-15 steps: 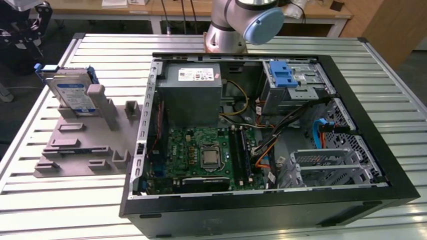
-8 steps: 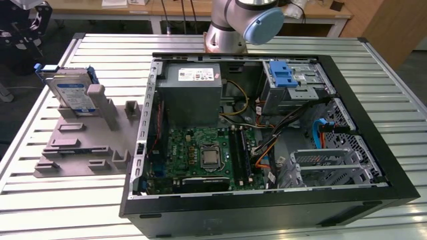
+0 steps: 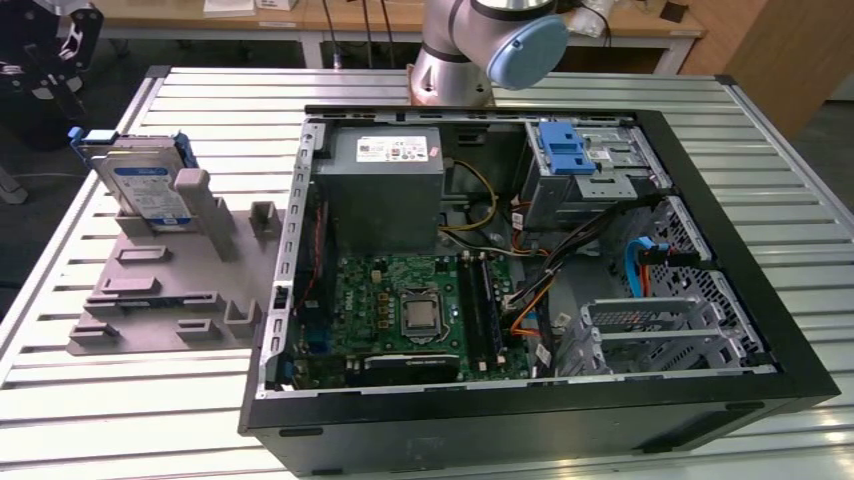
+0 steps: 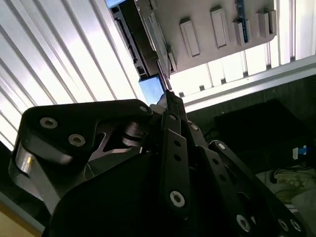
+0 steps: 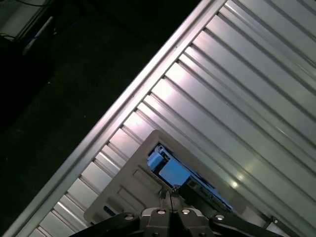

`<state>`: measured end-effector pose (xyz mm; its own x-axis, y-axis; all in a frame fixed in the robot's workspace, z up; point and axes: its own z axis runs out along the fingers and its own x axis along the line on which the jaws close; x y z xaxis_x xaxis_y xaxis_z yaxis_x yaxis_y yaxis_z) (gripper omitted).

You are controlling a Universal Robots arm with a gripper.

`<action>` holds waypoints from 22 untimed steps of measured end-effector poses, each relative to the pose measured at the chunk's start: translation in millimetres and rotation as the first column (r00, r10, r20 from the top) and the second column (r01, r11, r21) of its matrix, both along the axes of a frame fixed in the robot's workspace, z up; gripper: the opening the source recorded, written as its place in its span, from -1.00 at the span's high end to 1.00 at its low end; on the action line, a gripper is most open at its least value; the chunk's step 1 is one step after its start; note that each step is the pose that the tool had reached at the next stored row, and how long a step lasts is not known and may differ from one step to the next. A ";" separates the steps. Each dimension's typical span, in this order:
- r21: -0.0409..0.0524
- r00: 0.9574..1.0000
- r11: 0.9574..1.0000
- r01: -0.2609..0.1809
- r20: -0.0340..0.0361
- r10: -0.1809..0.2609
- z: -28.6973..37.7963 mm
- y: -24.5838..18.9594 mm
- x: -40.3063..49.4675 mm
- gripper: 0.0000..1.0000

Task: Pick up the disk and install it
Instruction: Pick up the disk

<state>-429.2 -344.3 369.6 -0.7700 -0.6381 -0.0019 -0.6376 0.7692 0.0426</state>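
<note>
The disk [image 3: 144,182], silver with a blue-and-white label and a blue carrier, stands on edge in a slot of the grey fixture [image 3: 160,300] on the table, at the exterior view's left. My gripper [image 3: 47,60] hangs above the table's far corner on that side, beyond the disk and apart from it. In both wrist views the fingers [image 5: 168,200] lie pressed together, shut on nothing. Just past the fingertips [image 4: 163,81] I see the blue end of the disk [image 5: 170,170] [image 4: 151,90] in its stand.
An open black computer case [image 3: 534,400] lies beside the fixture, with a motherboard [image 3: 414,310], a grey power supply [image 3: 387,180], loose cables and a blue-latched drive cage [image 3: 587,165]. The ribbed metal table [image 3: 200,95] ends close to the gripper.
</note>
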 end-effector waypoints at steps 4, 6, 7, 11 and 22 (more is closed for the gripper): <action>0.000 0.999 0.999 -0.042 0.000 0.042 0.0 0.0 0.0 0.79; 0.000 0.998 0.998 -0.059 0.000 0.059 0.0 0.0 0.0 0.79; 0.000 0.998 0.998 -0.067 0.000 0.067 0.0 0.0 0.0 0.79; 0.000 0.995 0.995 -0.098 0.000 0.098 0.0 0.0 0.0 0.79; 0.000 0.982 0.982 -0.190 0.000 0.190 -0.6 1.0 0.0 0.79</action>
